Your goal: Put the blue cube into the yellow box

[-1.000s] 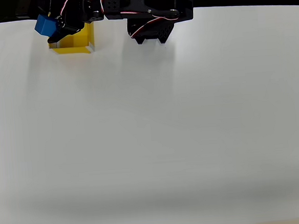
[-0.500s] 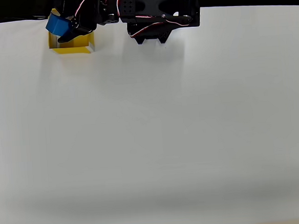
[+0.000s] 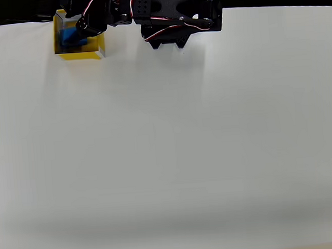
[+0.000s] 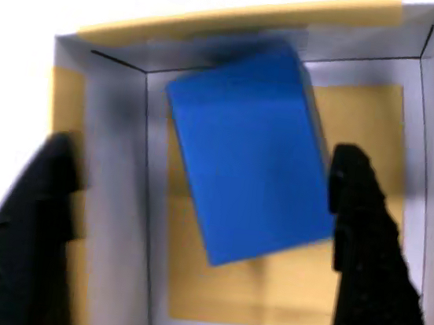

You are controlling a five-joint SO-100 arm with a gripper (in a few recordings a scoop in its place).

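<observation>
The blue cube [image 4: 246, 150] sits tilted inside the yellow box [image 4: 335, 300], one edge leaning toward the whitish back wall, while the gripper [image 4: 193, 231] hangs directly above with its fingers spread apart and clear of the cube — a stance that looks like a release made over the opening so the cube lands within the walls. In the overhead view the box [image 3: 80, 52] stands near the far left corner of a plain white table [image 3: 173, 152] — beyond its back edge all is dark.
</observation>
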